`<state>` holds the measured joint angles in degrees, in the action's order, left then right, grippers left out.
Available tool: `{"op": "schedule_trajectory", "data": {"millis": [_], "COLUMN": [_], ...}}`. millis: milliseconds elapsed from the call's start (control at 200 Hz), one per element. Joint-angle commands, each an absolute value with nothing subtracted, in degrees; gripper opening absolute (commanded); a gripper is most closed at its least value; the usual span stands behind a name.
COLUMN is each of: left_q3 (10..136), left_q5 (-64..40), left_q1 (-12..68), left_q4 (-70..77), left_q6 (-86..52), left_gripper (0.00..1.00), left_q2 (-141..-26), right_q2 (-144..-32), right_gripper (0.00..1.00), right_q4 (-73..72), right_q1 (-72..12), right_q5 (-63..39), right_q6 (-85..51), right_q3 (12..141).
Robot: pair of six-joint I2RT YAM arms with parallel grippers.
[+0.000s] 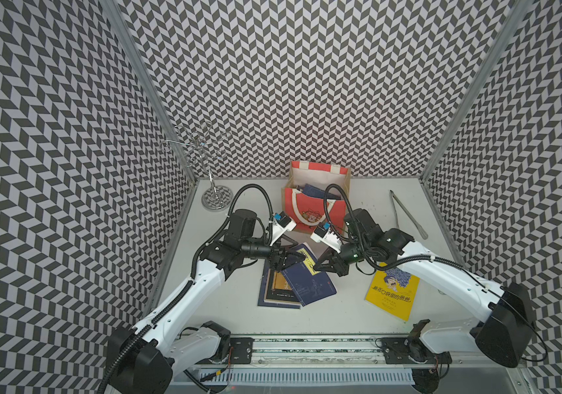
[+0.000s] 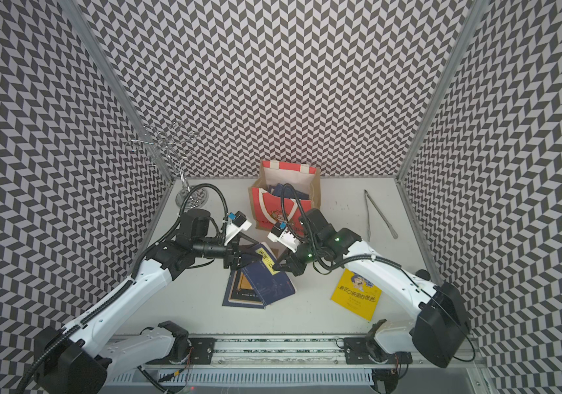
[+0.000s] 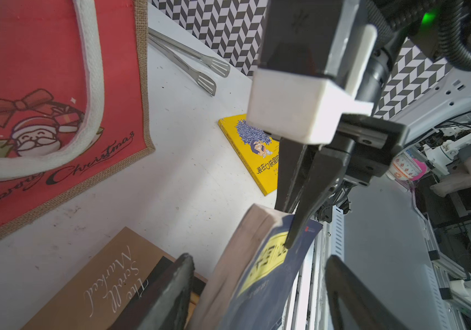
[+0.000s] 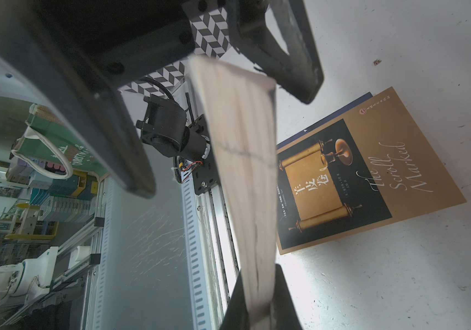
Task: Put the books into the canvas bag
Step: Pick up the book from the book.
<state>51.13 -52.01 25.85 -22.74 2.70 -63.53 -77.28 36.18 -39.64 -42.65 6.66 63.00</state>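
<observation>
Right gripper: clenching the raised edge of the navy book.
Left gripper: straddling that book, jaws released.
Canvas bag: standing at the far edge of the table.

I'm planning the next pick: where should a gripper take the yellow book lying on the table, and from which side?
The yellow book lies flat and alone on the table. Probably pinch its long edge facing the middle, coming low from that side: that edge is bare.
</observation>
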Motion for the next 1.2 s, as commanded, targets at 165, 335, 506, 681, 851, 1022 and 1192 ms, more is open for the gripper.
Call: {"op": "schedule_trajectory", "data": {"millis": [165,335,506,681,851,1022,1192], "left_q3": [52.29,50.67,50.66,50.55,51.02,45.85,40.67], "left_q5": [-40.82,-42.9,-51.27,-52.52,-52.45,-59.2,-64.21], "left_q1": [26.22,24.94,24.94,24.88,23.66,13.38,8.59], "left_q4": [-26.1,-24.36,-23.56,-23.12,-22.12,-6.38,11.59], "left_q6": [3.15,2.35,3.38,3.36,2.41,-9.99,-24.77], "left_gripper": [0.95,0.94,0.52,0.01,0.0,0.0,0.0], "left_q2": [-63.42,-61.76,-61.86,-61.96,-61.32,-55.56,-50.91], "right_q2": [-72.88,-72.25,-73.5,-74.17,-73.81,-67.07,-56.44], "right_gripper": [0.0,0.0,0.0,0.02,0.41,0.8,0.97], "right_q4": [30.98,30.15,30.15,29.76,27.77,15.06,-9.11], "right_q1": [-39.73,-39.73,-39.73,-39.56,-38.24,-29.9,-24.44], "right_q5": [-45.26,-44.77,-43.79,-39.2,-32.52,-35.35,-38.27], "right_q6": [9.55,9.55,9.67,8.66,4.44,-4.41,-16.52], "right_q3": [64.48,63.73,64.2,65.67,66.93,58.84,43.27]}}
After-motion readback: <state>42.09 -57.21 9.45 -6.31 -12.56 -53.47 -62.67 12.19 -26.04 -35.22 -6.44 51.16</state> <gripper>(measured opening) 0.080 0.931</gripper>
